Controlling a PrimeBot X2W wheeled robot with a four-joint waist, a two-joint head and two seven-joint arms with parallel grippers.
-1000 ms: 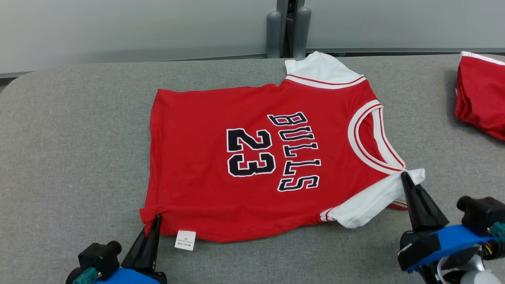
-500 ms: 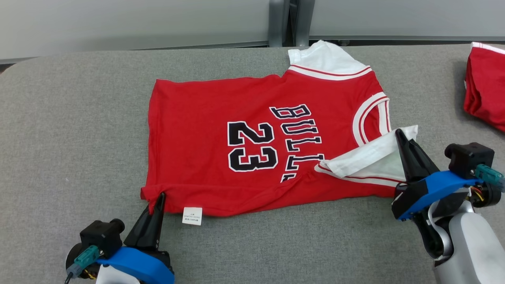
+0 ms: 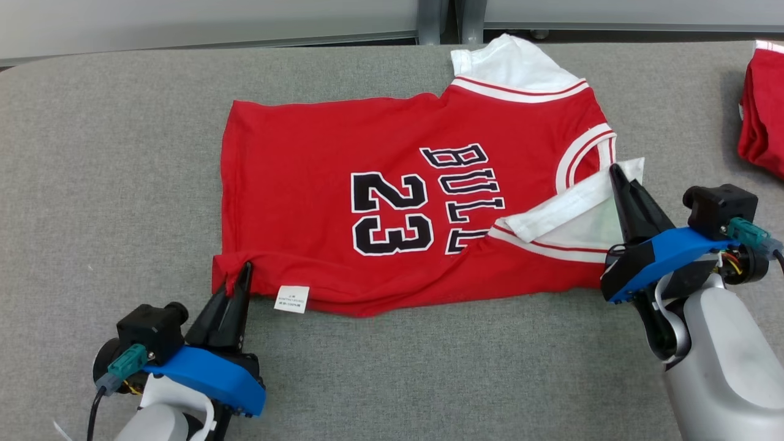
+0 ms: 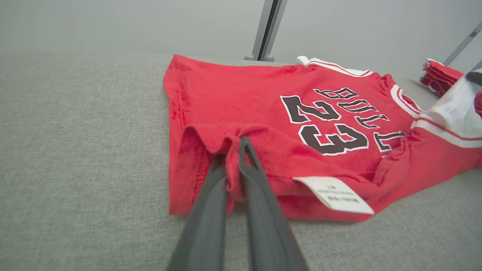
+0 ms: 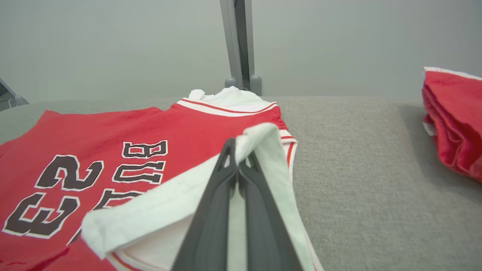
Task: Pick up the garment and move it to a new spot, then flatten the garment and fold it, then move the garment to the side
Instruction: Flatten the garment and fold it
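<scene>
Look at the left side first. Your left jaws are squeezed tight on the near left corner of the garment (image 3: 343,153), right at the bottom hem. In the left wrist view the two dark fingers (image 4: 211,214) have a little bunch of red cloth stuck between them. That corner is pulled up into a small hump. Just to the right of it, a white tag (image 3: 292,299) sticks out from the hem and lies on the gray tabletop (image 3: 92,153).

The garment is a red shirt with white sleeves. It lies spread out in the middle of the tabletop, printed side up, with its neck toward the right. You can see a big black 23 (image 3: 391,213) on it and some black letters (image 3: 462,177) beside that. The far white sleeve (image 3: 508,61) lies near the back edge, close to a gray post (image 3: 440,18).

Now the right side. Your right jaws are pinched closed on the near white sleeve (image 3: 569,217), with the tips close together and white cloth between them. That sleeve is turned over onto the red part and covers some of the black letters. Well off to the right, apart from the garment, sits a pile of red cloth (image 3: 762,116).
</scene>
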